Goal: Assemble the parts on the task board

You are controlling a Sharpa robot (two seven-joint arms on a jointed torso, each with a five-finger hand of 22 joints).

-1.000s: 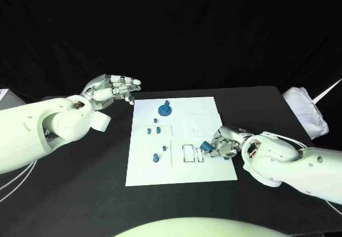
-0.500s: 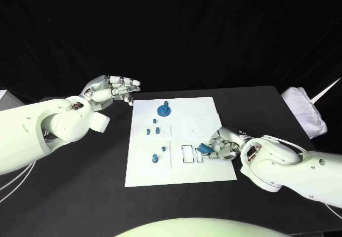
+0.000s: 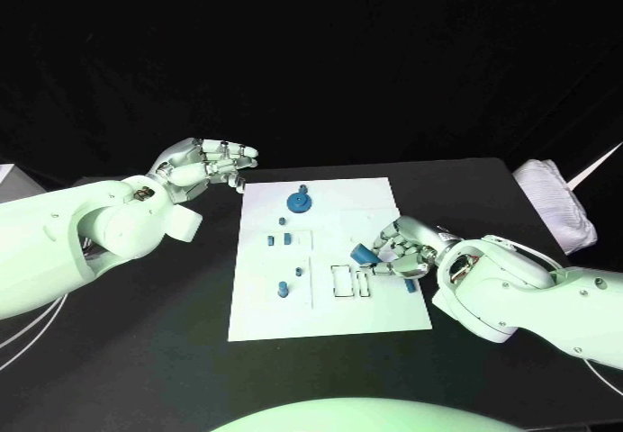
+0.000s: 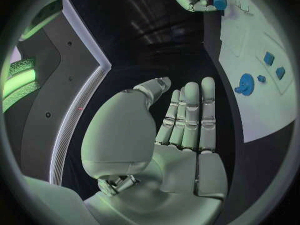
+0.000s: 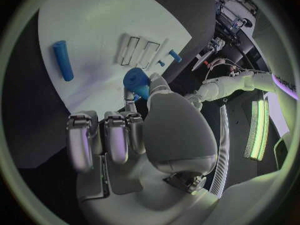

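The right hand [image 3: 400,252], at centre right of the head view, pinches a small blue part [image 3: 367,255] in its fingers [image 5: 119,135] over the task board [image 3: 325,310], just above the rectangular slots [image 3: 344,280]. The step looks like carrying this part to its seat; next it likely needs lining up and lowering. The left hand [image 3: 205,164], upper left, hangs with fingers together, holding nothing. Which seat is meant is hard to tell.

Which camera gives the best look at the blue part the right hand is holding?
The right wrist view: the blue part sits close at the right hand's fingertips. The head view shows it small; the left wrist view, tiny.
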